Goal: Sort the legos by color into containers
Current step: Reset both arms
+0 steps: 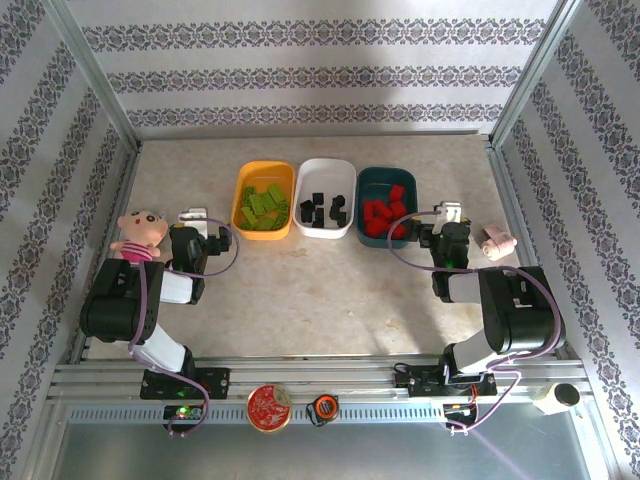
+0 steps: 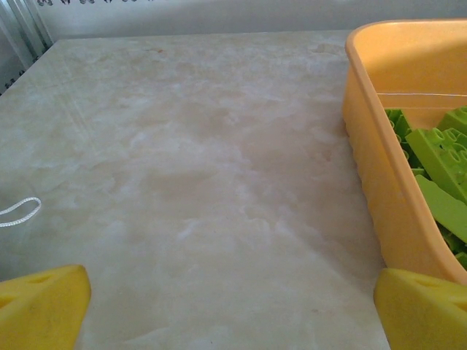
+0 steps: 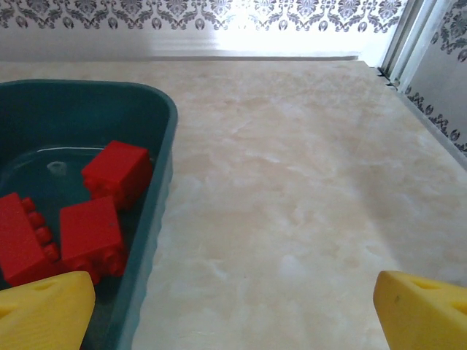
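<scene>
Three bins stand in a row at the back of the table. The orange-yellow bin (image 1: 243, 190) (image 2: 372, 168) holds lime green legos (image 1: 262, 207) (image 2: 438, 157). The white bin (image 1: 326, 166) holds black legos (image 1: 322, 208). The dark teal bin (image 1: 372, 178) (image 3: 157, 189) holds red legos (image 1: 385, 216) (image 3: 117, 171). My left gripper (image 1: 194, 216) (image 2: 233, 310) is open just left of the orange-yellow bin, nothing between its yellow fingertips (image 2: 44, 302). My right gripper (image 1: 449, 214) (image 3: 233, 310) is open just right of the teal bin, also with nothing held.
A pink plush doll (image 1: 141, 234) lies by the left arm. A small pink roll (image 1: 497, 241) lies by the right arm. A round red tin (image 1: 269, 406) and a small tape measure (image 1: 322, 409) sit on the front rail. Metal frame posts edge the table.
</scene>
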